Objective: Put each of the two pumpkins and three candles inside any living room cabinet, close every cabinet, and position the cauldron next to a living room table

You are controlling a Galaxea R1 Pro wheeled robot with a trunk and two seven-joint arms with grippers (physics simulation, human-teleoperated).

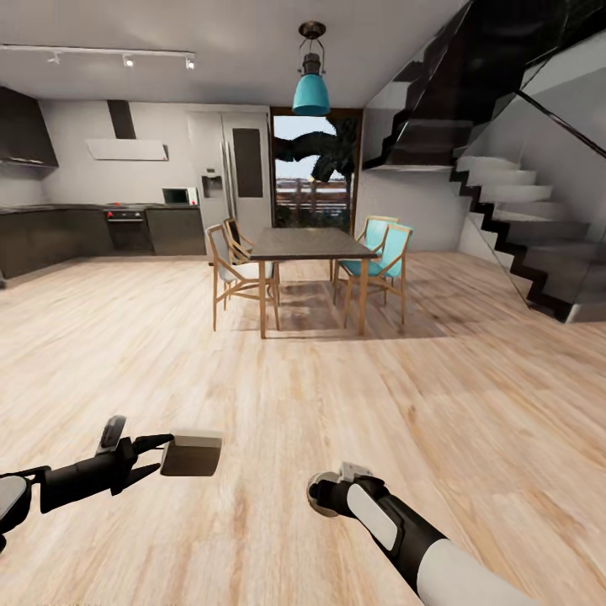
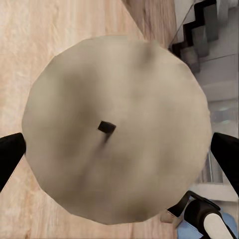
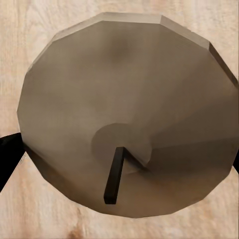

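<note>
My left gripper (image 1: 172, 450) is shut on a stubby beige candle (image 1: 194, 455), held low over the wooden floor at the lower left. In the left wrist view this candle (image 2: 124, 84) shows its round top and tiny dark wick between the two black fingertips (image 2: 10, 154). My right gripper (image 1: 324, 497) is shut on a second, browner candle (image 1: 318, 498) at the bottom centre. The right wrist view looks onto that candle (image 3: 124, 99), whose dark wick leans sideways, with a black fingertip (image 3: 7, 152) at each side.
Ahead stands a dark-topped dining table (image 1: 307, 244) on wooden legs, with wooden chairs (image 1: 227, 273) and teal chairs (image 1: 383, 257) around it. Dark kitchen counters (image 1: 76, 231) line the back left. A staircase (image 1: 522, 227) rises at the right. Bare wooden floor (image 1: 278, 379) lies between.
</note>
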